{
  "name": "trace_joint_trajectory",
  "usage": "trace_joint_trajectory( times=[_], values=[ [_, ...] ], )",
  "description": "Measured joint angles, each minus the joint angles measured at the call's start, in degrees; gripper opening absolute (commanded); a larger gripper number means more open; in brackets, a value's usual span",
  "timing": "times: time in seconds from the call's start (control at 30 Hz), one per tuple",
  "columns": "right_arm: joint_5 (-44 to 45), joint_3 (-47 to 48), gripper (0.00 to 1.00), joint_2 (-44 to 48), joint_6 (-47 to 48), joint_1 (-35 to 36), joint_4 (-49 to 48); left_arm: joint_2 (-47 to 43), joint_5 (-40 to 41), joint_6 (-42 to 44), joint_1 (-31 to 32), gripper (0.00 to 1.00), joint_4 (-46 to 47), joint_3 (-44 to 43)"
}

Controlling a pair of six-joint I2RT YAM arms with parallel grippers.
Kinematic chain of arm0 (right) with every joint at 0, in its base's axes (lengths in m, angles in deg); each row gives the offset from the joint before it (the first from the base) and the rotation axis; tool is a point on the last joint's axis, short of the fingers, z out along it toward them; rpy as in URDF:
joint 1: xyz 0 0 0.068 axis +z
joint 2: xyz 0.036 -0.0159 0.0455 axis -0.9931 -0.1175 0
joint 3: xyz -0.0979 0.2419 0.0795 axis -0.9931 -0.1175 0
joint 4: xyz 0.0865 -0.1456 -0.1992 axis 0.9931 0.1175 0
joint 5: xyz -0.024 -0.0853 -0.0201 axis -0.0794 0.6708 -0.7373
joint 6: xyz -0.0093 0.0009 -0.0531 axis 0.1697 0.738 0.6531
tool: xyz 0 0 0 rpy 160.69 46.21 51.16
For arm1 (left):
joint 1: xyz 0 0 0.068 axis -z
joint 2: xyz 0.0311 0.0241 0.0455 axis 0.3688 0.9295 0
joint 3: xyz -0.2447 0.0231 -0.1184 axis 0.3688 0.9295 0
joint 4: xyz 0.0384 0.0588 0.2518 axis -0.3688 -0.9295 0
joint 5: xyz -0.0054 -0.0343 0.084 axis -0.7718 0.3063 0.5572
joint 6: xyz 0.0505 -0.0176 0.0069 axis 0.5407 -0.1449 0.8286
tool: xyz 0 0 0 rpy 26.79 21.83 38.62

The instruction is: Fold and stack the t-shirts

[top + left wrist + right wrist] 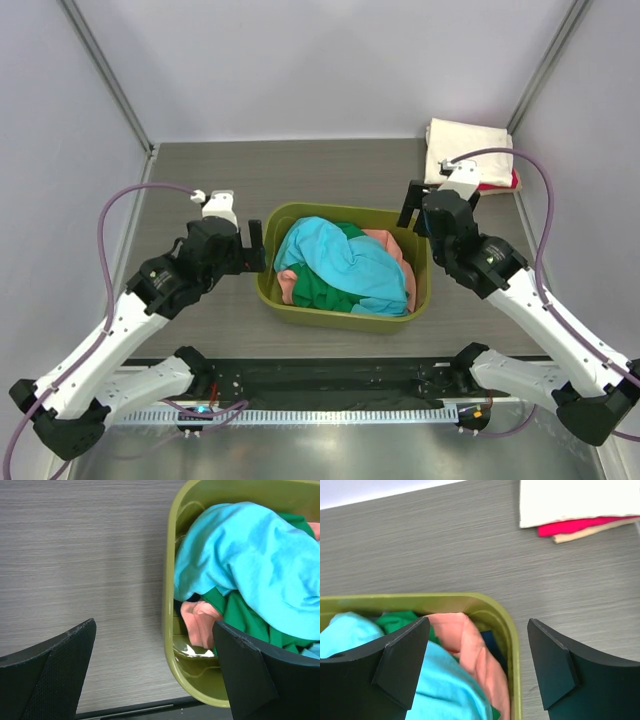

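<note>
A turquoise-blue t-shirt [345, 258] lies crumpled on top in the olive-green tub [343, 315], over a dark green shirt [325, 291] and a salmon-pink shirt [398, 258]. The blue shirt also shows in the left wrist view [255, 555] and the right wrist view [445, 690]. A folded cream-white shirt [465, 143] on a red one [580, 526] lies at the back right. My left gripper [258, 246] is open and empty, straddling the tub's left rim [167, 600]. My right gripper [412, 210] is open and empty above the tub's back right corner [507, 625].
The grey wood-grain table [300, 175] is bounded by white walls at back and sides. A dark blue cloth [492, 645] shows against the tub wall under the pink shirt. A black strip [330, 385] runs along the near edge between the arm bases.
</note>
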Motion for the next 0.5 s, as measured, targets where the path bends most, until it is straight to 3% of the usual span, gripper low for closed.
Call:
trace_joint_trajectory(
  times=[0.3,0.5],
  values=[
    [-20.1,-1.2,0.86,-1.8,2.8,0.2,-5.8,-1.9,9.9,4.5,0.0,1.00,-0.6,-2.2],
    [-30.4,2.6,0.86,-15.1,3.8,4.4,-7.9,-5.7,13.0,5.7,0.0,1.00,0.2,0.8]
  ],
)
